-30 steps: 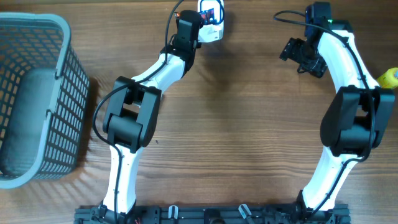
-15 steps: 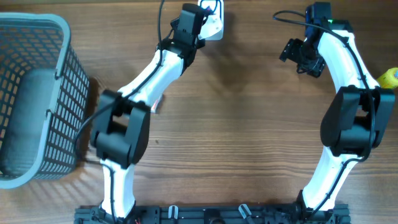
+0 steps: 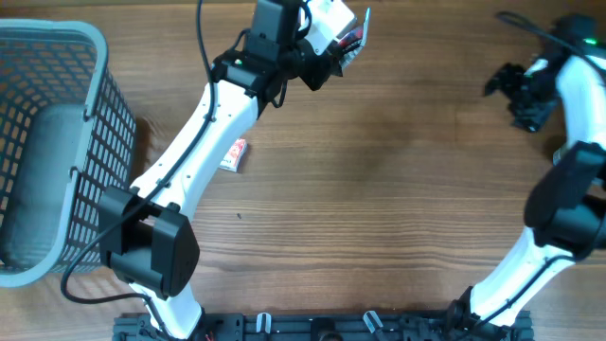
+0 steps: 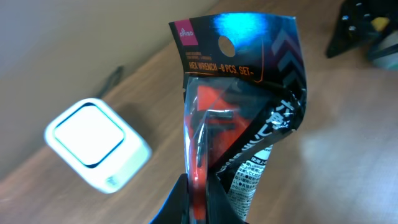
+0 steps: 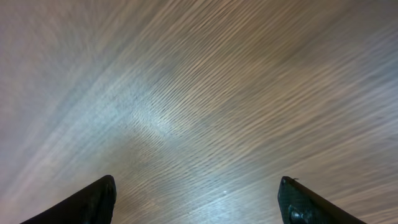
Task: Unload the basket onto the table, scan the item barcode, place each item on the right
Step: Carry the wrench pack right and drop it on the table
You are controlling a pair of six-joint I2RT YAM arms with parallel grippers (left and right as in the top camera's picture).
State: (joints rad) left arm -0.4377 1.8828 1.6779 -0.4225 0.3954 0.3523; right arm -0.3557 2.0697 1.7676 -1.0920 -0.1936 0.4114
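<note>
We see the wooden table [image 3: 379, 208] with a grey mesh basket [image 3: 95, 170] at its left edge. The left arm stretches to the far side, and its left gripper [image 4: 198, 202] is clenched on the bottom edge of the hex wrench packet [image 4: 239, 106], holding it upright in the air above the table. The packet is a glossy black bag with a blue sheen across its top, a round hang hole and orange lettering. A clear window shows a red holder with dark wrenches, and a white label with fine print sits at the lower right. The white, square scanner [image 4: 96, 146] stands on the table to the packet's left, apart from it. The right gripper [image 5: 199, 202] hangs released over bare wood near the right edge. A small red-and-white box [image 3: 234, 154] lies beside the left arm.

Against the earlier frame, the left arm has stretched out and carried the packet rightward. The right arm has swung toward the right edge.
</note>
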